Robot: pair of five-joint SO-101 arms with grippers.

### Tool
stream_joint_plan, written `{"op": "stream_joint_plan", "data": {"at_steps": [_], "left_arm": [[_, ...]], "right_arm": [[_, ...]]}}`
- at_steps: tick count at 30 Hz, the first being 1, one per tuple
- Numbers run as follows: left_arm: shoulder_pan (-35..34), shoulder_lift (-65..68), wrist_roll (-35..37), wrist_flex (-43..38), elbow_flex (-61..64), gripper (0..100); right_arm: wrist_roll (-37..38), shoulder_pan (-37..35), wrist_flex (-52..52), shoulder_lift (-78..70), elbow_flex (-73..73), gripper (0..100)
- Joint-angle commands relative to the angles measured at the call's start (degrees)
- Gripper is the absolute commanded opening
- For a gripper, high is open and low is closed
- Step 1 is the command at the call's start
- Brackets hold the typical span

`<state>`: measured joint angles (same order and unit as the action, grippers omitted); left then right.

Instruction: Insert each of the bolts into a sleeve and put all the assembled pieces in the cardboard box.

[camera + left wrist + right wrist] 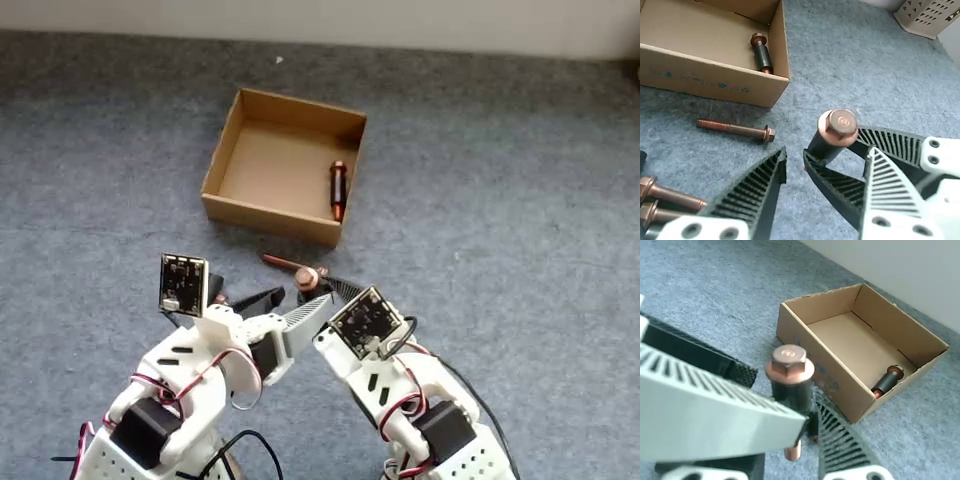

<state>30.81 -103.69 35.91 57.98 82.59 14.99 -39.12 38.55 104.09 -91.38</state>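
My right gripper (801,427) is shut on a black sleeve (790,401) with a copper bolt (788,362) through it, held upright well above the carpet. In the high view this piece (308,278) is in front of the cardboard box (270,215). My left gripper (795,172) stands open right beside the held sleeve (822,144), one finger nearly touching it. One assembled piece (338,190) lies inside the box by its right wall. A loose bolt (735,129) lies on the carpet between the box (715,82) and the grippers.
Two more bolts (667,196) lie below and beside the left gripper, near a dark object at the picture's edge. A white perforated object (930,17) stands far off on the grey carpet (500,200). Most of the box floor (855,340) is bare.
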Motion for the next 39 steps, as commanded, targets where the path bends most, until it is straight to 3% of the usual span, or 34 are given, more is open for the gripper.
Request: {"op": "stream_joint_plan", "data": {"at_steps": [1,8,14,22,29,39], "left_arm": [[0.7,-0.1,-0.6,1.2,-4.6,27],[-2.8,-0.1,-1.1,0.9,-4.7,25],[-10.7,-0.1,-1.1,0.9,-4.4,0],[-20.4,-0.1,-1.2,0.9,1.5,1],[-27.6,-0.1,-10.8,0.9,8.7,1],[-28.6,-0.1,-16.5,1.1,13.4,1]], "right_arm": [[0.1,0.6,-1.8,1.1,0.8,0.5],[0.4,0.7,-1.9,1.0,0.8,0.5],[0.4,0.7,-1.9,1.0,0.8,0.5],[0.4,0.7,-1.9,0.9,0.9,0.8],[0.3,1.5,-1.9,0.4,1.2,0.9],[0.4,7.6,-1.9,0.3,4.4,0.9]]}}
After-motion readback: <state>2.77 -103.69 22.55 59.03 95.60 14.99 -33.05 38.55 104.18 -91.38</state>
